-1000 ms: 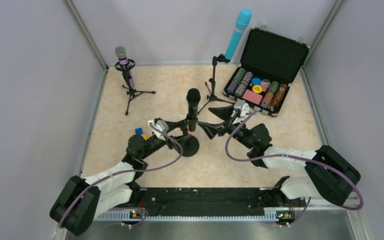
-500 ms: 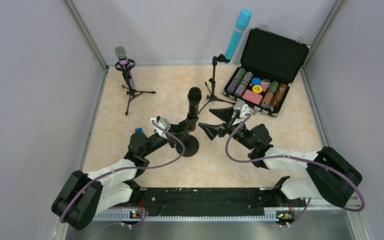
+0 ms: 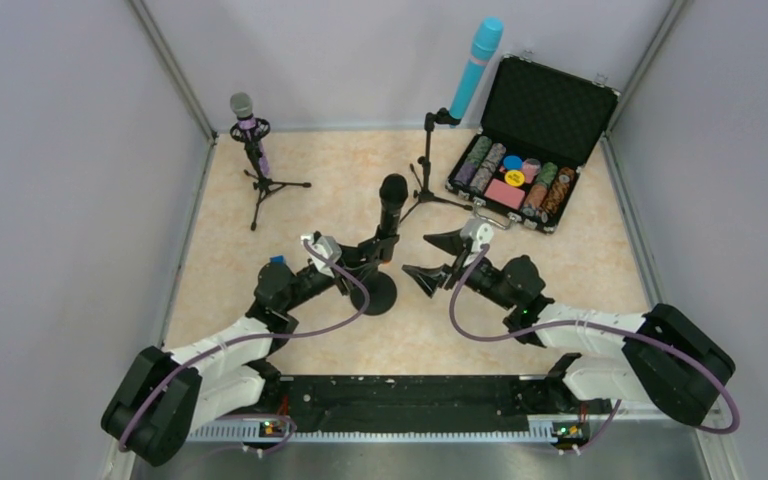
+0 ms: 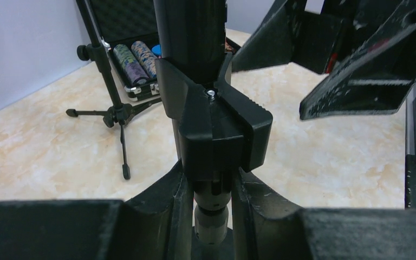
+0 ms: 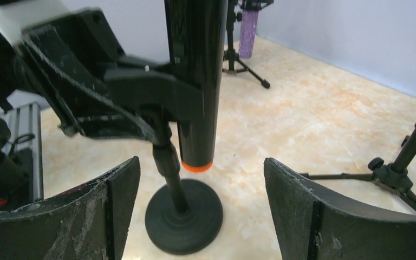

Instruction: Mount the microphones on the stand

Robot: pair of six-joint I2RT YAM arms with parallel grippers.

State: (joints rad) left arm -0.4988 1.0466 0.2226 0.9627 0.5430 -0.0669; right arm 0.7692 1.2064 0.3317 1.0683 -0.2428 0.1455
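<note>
Found left end effector [image 4: 210, 187] clenched round the stem of the round-base stand [image 5: 183, 219], just under the clip [image 4: 216, 127]. Saw black microphone [image 5: 197, 81] seated upright in that clip, orange end [image 5: 196, 166] hanging just above the stand's base, beside the stem. Located this stand near the middle of the counter [image 3: 340, 170], between the two arms.

Noted right end effector [image 3: 426, 255] released, jaws spread wide, grasping nothing, facing the black microphone from the right and close to it. From the right wrist view, sighted microphone and stem between the two fingers [image 5: 86, 216], with clear gaps on either side.

Logged purple microphone [image 3: 250, 130] at back left, held in a tripod stand [image 3: 260, 185], silver head up. Logged light blue microphone [image 3: 474, 60] at back centre, tilted up and to the right from a second tripod stand [image 3: 426, 150].

Spotted open black case [image 3: 550, 100] at back right, just beside the second tripod stand, rows of chips [image 3: 482, 158] inside. Spotted small blue block [image 3: 277, 262] on the counter beside the left arm's wrist.

Could not tell from any view how tightly the clip bites the black microphone.
</note>
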